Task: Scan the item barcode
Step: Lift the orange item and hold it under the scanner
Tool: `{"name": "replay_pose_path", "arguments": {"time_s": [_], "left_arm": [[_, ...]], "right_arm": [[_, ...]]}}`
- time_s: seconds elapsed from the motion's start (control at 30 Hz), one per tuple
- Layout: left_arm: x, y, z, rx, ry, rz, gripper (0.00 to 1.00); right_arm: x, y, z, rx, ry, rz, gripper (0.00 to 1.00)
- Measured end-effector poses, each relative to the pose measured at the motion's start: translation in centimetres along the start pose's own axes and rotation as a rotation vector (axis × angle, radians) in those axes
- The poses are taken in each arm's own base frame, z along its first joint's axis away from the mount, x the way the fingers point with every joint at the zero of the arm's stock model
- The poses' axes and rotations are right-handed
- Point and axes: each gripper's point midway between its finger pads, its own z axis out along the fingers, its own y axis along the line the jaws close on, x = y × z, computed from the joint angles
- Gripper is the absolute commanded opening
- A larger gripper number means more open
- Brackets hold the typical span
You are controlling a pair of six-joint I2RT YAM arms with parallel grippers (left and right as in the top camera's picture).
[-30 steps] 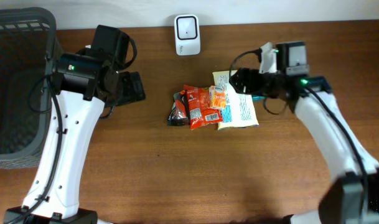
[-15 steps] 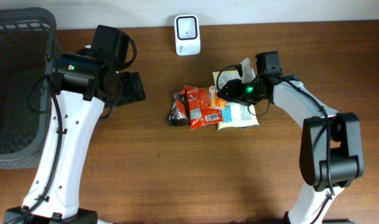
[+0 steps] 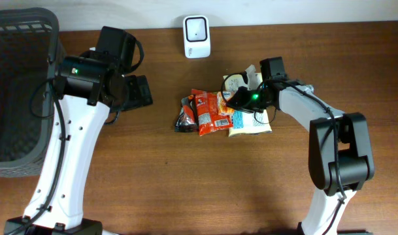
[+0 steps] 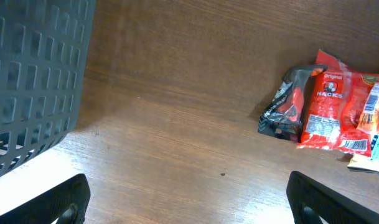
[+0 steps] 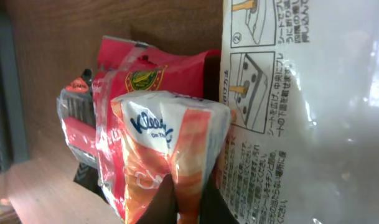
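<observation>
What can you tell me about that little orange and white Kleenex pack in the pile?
The tissue pack is a small, soft pack in glossy orange and white film with a blue Kleenex logo. It sits on top of the red snack packet, against the white printed pouch. The right tool is shut on its near end, puckering the film.

Wooden table [image 3: 185,183], snack packets [image 3: 212,114], scanner [image 3: 197,28], basket [image 3: 16,78]

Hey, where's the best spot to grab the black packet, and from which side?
Likely pinch the black packet at its left end, coming down from the left. It lies on the table, and the red bag crowds its right edge, so only the left side is free.
</observation>
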Motion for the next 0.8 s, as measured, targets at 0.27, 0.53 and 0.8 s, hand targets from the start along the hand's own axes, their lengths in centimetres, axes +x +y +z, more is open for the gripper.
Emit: {"name": "replay_pose_path", "arguments": {"time_s": [0.27, 0.53, 0.8], "left_arm": [[0.0, 0.0, 0.0, 0.000, 0.000, 0.000, 0.99], [0.0, 0.0, 0.0, 0.000, 0.000, 0.000, 0.99], [0.0, 0.0, 0.0, 0.000, 0.000, 0.000, 0.99]], "right_arm": [[0.1, 6.6, -2.6, -0.380, 0.071, -0.007, 0.04], [0.5, 13.0, -8.1, -0.828, 0.147, -0.093, 0.04], [0.5, 13.3, -8.5, -0.855, 0.160, -0.089, 0.04]]}}
